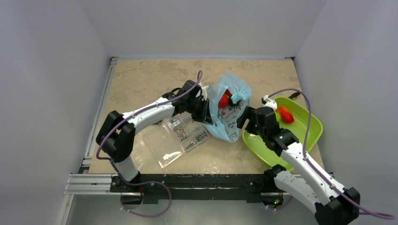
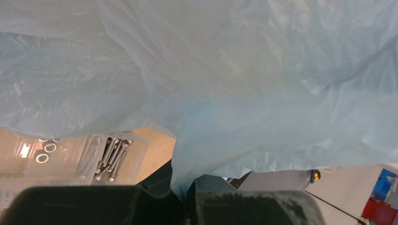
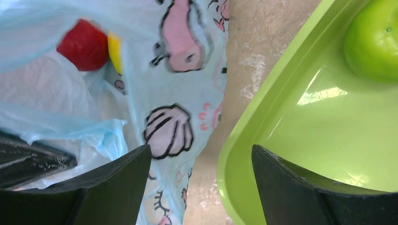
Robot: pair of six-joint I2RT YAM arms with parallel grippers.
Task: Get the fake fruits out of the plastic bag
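The right end effector (image 3: 202, 187) hangs with its fingers (image 3: 117, 183) spread wide and nothing between them. Directly under the gap lie the printed side of the plastic bag (image 3: 178, 93) and the rim of the lime-green tray (image 3: 237, 136), with a strip of bare counter (image 3: 263, 37) between the two. Ahead and to its left, inside the bag's mouth, a red fruit (image 3: 83, 44) shows with a yellow piece (image 3: 114, 51) touching it. Ahead and to its right, a green fruit (image 3: 373, 40) sits in the tray, and the overhead view shows a second red fruit (image 1: 285, 114) there as well.

The left end effector (image 2: 185, 197) is clamped on a fold of the bag's film, lifting the edge on the side away from the right end effector. Past its fingers and under the draped film stands a clear compartment box (image 2: 80, 159) holding screws (image 2: 110, 157).

The step in hand looks like the reach for another fruit: two are out and at least the red and yellow pieces remain inside. The next move calls for the right end effector to swing left and forward through the bag's mouth, then settle its fingers on either side of the red fruit and close without catching the thin film. Meanwhile the left one would need to hold the mouth up and open.
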